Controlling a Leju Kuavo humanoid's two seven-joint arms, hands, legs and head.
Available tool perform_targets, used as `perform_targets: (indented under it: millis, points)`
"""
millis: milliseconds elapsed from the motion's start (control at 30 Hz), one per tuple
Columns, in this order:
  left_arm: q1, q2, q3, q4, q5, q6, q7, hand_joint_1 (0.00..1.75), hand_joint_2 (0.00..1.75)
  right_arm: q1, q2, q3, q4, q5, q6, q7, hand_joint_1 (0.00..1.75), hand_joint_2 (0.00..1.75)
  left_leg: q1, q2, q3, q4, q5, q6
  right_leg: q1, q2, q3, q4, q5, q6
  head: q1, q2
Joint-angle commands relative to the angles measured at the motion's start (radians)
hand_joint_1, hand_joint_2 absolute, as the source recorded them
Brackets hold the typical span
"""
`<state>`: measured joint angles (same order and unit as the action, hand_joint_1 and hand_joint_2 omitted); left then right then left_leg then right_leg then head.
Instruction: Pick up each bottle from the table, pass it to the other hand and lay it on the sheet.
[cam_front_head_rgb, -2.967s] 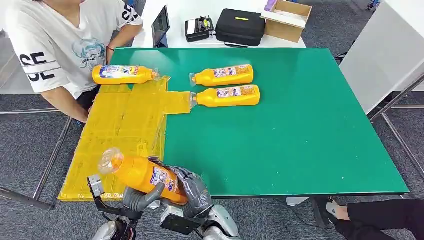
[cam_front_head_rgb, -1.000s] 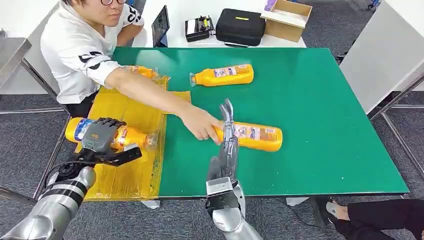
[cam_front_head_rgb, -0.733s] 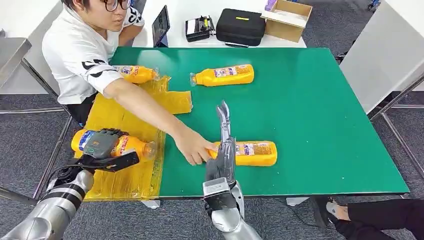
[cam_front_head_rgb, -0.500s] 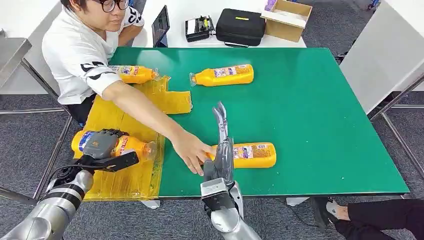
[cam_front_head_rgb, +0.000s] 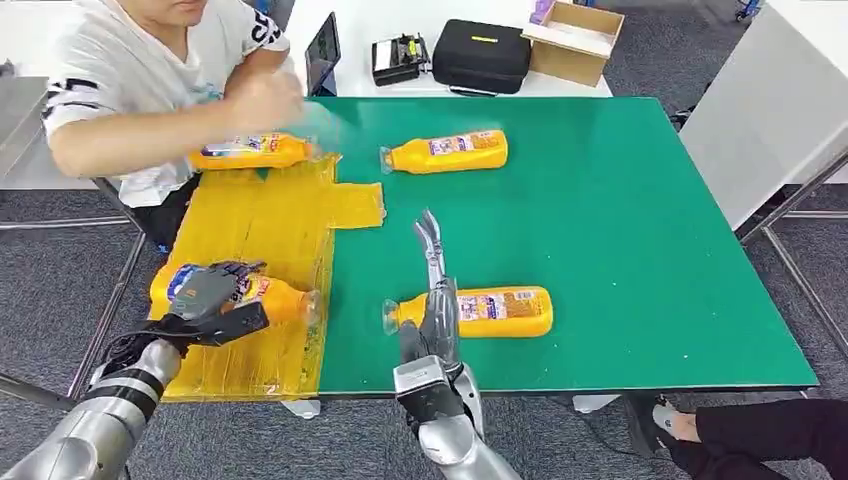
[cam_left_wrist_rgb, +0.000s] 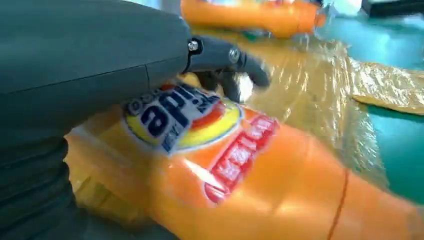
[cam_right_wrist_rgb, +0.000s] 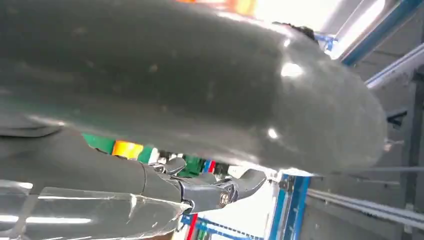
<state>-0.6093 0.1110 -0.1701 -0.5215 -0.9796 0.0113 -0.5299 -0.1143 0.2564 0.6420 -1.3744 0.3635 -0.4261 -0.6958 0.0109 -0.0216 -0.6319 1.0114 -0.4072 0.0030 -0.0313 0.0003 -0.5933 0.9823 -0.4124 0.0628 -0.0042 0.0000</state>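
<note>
My left hand (cam_front_head_rgb: 205, 298) grips an orange bottle (cam_front_head_rgb: 275, 298) that lies on the near part of the yellow sheet (cam_front_head_rgb: 260, 225), cap toward the green table. In the left wrist view my fingers (cam_left_wrist_rgb: 225, 55) curl over its label (cam_left_wrist_rgb: 190, 115). My right hand (cam_front_head_rgb: 432, 290) stands open on edge, fingers stretched forward, beside the neck of a second orange bottle (cam_front_head_rgb: 490, 311) lying on the green table (cam_front_head_rgb: 620, 220). A third bottle (cam_front_head_rgb: 445, 152) lies farther back on the table. Another bottle (cam_front_head_rgb: 250, 151) rests at the sheet's far end.
A person in a white shirt (cam_front_head_rgb: 130, 60) sits at the far left, one arm raised above the sheet's far end. Behind the green table a white table carries a black case (cam_front_head_rgb: 480, 52), a cardboard box (cam_front_head_rgb: 575, 38) and a tablet (cam_front_head_rgb: 322, 50). A shoe (cam_front_head_rgb: 672, 420) shows by the near right edge.
The person slid the near bottle toward the table's front edge, let go and drew the arm back to the far left. My right hand shifted slightly nearer. My left hand stayed on its bottle.
</note>
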Motion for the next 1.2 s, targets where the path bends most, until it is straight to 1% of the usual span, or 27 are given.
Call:
perform_targets:
  millis: [33,100,167,200,267,300,333,367,433,467,533,567,600,633,667,700,733,767,800,833,900,1033,1067,1100,1133,1167,1200]
  points:
    - [0.086,0.048,-0.06,0.036,0.101,-0.145,-0.051,0.0,0.0,-0.041,0.003,0.04,0.111,0.016,-0.032,-0.002,0.0,0.0,0.001,0.006,0.009,-0.003,-0.001,0.0,0.001,0.004,0.007,-0.003,0.0,-0.004,0.0,0.0]
    - [0.091,0.062,-0.075,0.035,0.124,-0.178,-0.054,0.0,0.0,-0.047,0.001,0.053,0.12,0.01,-0.047,-0.002,0.0,0.0,0.001,0.005,0.008,-0.002,-0.001,0.0,0.002,0.003,0.007,-0.002,0.0,-0.004,0.0,0.0]
    - [0.091,0.064,-0.075,0.036,0.126,-0.179,-0.055,0.0,0.0,-0.048,0.001,0.053,0.12,0.009,-0.047,-0.002,0.0,0.0,0.001,0.01,0.012,-0.003,-0.001,-0.001,0.003,0.008,0.009,-0.004,0.001,-0.006,0.0,0.0]
    - [0.091,0.064,-0.075,0.036,0.126,-0.179,-0.055,0.0,0.0,-0.048,0.001,0.053,0.12,0.009,-0.047,-0.002,0.0,0.0,0.0,0.005,0.01,-0.002,-0.001,0.0,0.001,0.003,0.009,-0.002,0.0,-0.003,0.0,0.0]
    - [0.089,0.064,-0.08,0.035,0.13,-0.179,-0.055,0.0,0.0,-0.049,0.0,0.055,0.121,0.006,-0.047,-0.002,0.0,0.0,0.0,0.003,0.012,-0.002,-0.001,0.0,0.001,0.001,0.011,-0.002,-0.001,-0.003,0.0,0.0]
    - [0.089,0.064,-0.08,0.035,0.13,-0.179,-0.055,0.0,0.0,-0.049,0.0,0.055,0.121,0.006,-0.047,-0.002,0.0,0.0,0.002,0.008,0.014,-0.004,-0.001,0.0,0.003,0.005,0.012,-0.005,0.001,-0.007,0.0,0.0]
    - [0.089,0.064,-0.08,0.035,0.13,-0.179,-0.055,0.0,0.0,-0.049,0.0,0.055,0.121,0.006,-0.047,-0.002,0.0,0.0,0.0,0.004,0.014,-0.002,-0.001,0.0,0.001,0.003,0.012,-0.002,-0.001,-0.003,0.0,0.0]
    - [0.091,0.074,-0.096,0.037,0.148,-0.219,-0.066,0.0,0.0,-0.051,0.001,0.055,0.12,0.0,-0.052,-0.002,0.0,1.75,0.001,0.005,0.014,-0.002,-0.001,-0.001,0.002,0.003,0.013,-0.002,0.0,-0.004,0.0,0.0]
    - [0.098,0.097,-0.116,0.036,0.175,-0.27,-0.088,0.0,0.0,-0.061,-0.001,0.061,0.128,-0.012,-0.045,-0.002,0.0,1.75,0.0,0.005,0.015,-0.003,-0.001,-0.001,0.002,0.003,0.014,-0.003,0.0,-0.004,0.0,0.0]
    - [0.107,0.11,-0.124,0.031,0.191,-0.289,-0.103,0.0,0.0,-0.065,-0.002,0.067,0.138,-0.008,-0.044,-0.002,0.0,1.75,0.001,0.008,0.015,-0.003,-0.001,-0.001,0.002,0.005,0.013,-0.003,0.0,-0.005,0.0,0.0]
    - [0.117,0.12,-0.122,0.026,0.227,-0.318,-0.12,0.0,0.0,-0.072,-0.001,0.073,0.158,-0.008,-0.034,-0.002,0.0,1.75,0.001,0.009,0.016,-0.003,-0.002,-0.001,0.002,0.007,0.014,-0.003,0.0,-0.005,0.0,0.0]
    - [0.124,0.118,-0.119,0.016,0.25,-0.307,-0.125,0.0,0.0,-0.07,0.0,0.071,0.16,-0.034,-0.007,-0.002,0.0,1.75,0.0,0.007,0.016,-0.003,-0.001,-0.001,0.001,0.005,0.014,-0.003,0.0,-0.004,0.0,0.0]
    - [0.136,0.1,-0.097,0.003,0.281,-0.279,-0.125,0.0,0.0,-0.063,0.005,0.057,0.163,-0.072,0.041,-0.002,0.0,1.75,0.001,0.009,0.017,-0.004,-0.001,-0.001,0.002,0.007,0.014,-0.004,0.001,-0.005,0.0,0.0]
    - [0.146,0.065,-0.069,-0.012,0.31,-0.236,-0.117,0.0,0.0,-0.057,0.006,0.048,0.163,-0.071,0.048,-0.002,0.0,1.75,0.0,0.007,0.017,-0.004,-0.001,-0.001,0.001,0.005,0.015,-0.003,0.0,-0.004,0.0,0.0]
    - [0.151,0.015,-0.012,-0.031,0.355,-0.155,-0.104,0.0,0.0,-0.048,0.011,0.032,0.165,-0.068,0.045,-0.002,0.0,1.75,-0.001,0.003,0.017,-0.003,-0.001,0.0,0.0,0.002,0.016,-0.002,-0.001,-0.003,0.0,0.0]
    - [0.152,-0.036,0.033,-0.058,0.383,-0.068,-0.086,0.0,0.0,-0.041,0.012,0.022,0.159,-0.064,0.048,-0.002,0.0,1.75,0.0,0.005,0.018,-0.004,-0.001,0.0,0.001,0.003,0.016,-0.003,-0.001,-0.004,0.0,0.0]
    - [0.15,-0.101,0.105,-0.104,0.434,0.043,-0.066,0.0,0.0,-0.035,0.012,0.018,0.151,-0.044,0.046,0.0,0.0,1.75,-0.001,0.0,0.016,-0.003,0.0,0.0,0.0,-0.002,0.016,-0.002,-0.002,-0.002,0.0,0.0]
    - [0.152,-0.142,0.161,-0.152,0.473,0.127,-0.069,0.0,0.0,-0.034,0.009,0.021,0.147,-0.019,0.044,0.01,0.0,1.75,0.0,0.001,0.016,-0.003,0.0,0.0,0.001,-0.002,0.015,-0.003,-0.001,-0.003,0.0,0.0]
    - [0.154,-0.177,0.213,-0.206,0.513,0.194,-0.078,0.0,0.0,-0.036,0.006,0.026,0.143,0.008,0.038,0.025,0.0,1.75,-0.001,-0.001,0.015,-0.002,0.0,0.0,0.0,-0.004,0.013,-0.002,-0.002,-0.002,0.0,0.0]
    - [0.163,-0.201,0.258,-0.281,0.57,0.212,-0.089,0.0,0.0,-0.039,0.001,0.032,0.141,0.033,0.032,0.039,0.0,1.75,0.0,0.0,0.014,-0.002,0.0,0.0,0.001,-0.004,0.013,-0.002,-0.002,-0.003,0.0,0.0]
    - [0.174,-0.194,0.258,-0.322,0.574,0.201,-0.064,0.0,0.0,-0.041,0.0,0.029,0.141,0.033,0.037,0.04,0.0,1.75,0.001,-0.003,0.01,0.0,0.0,0.0,0.002,-0.006,0.01,-0.002,-0.002,-0.003,0.001,0.0]
    - [0.183,-0.192,0.279,-0.334,0.595,0.202,-0.088,0.0,0.0,-0.048,-0.002,0.031,0.147,0.043,0.038,0.048,0.0,1.75,0.001,0.002,0.004,0.0,0.0,0.0,0.001,0.0,0.002,-0.001,0.002,-0.003,0.0,0.0]
    - [0.185,-0.216,0.333,-0.353,0.665,0.212,-0.128,0.0,0.0,-0.056,-0.01,0.039,0.152,0.066,0.033,0.065,0.0,1.75,0.001,0.003,0.005,-0.001,-0.001,0.0,0.002,0.0,0.003,-0.002,0.002,-0.005,0.0,0.0]
    - [0.192,-0.234,0.367,-0.398,0.725,0.205,-0.168,0.0,1.75,-0.064,-0.019,0.045,0.156,0.089,0.03,0.082,0.0,1.75,0.001,0.003,0.005,0.0,-0.001,0.0,0.001,0.0,0.002,-0.001,0.002,-0.004,0.0,0.0]
    - [0.219,-0.265,0.418,-0.504,0.874,0.163,-0.168,0.0,1.75,-0.095,-0.051,0.059,0.167,0.153,0.04,0.141,0.0,1.75,0.002,0.004,0.006,0.0,-0.002,0.0,0.003,0.0,0.004,-0.002,0.001,-0.006,0.0,0.0]
    - [0.228,-0.287,0.45,-0.538,0.938,0.155,-0.168,0.0,1.75,-0.108,-0.065,0.046,0.172,0.172,0.038,0.166,0.0,1.75,0.001,0.002,0.003,0.001,-0.001,0.001,0.003,0.0,0.001,-0.001,0.002,-0.004,0.0,0.0]
    - [0.253,-0.287,0.438,-0.584,0.953,0.146,-0.168,0.0,1.75,-0.121,-0.083,0.039,0.175,0.202,0.048,0.195,0.0,1.75,0.002,0.003,0.004,0.001,-0.002,0.001,0.004,0.0,0.002,-0.002,0.002,-0.006,0.0,0.0]
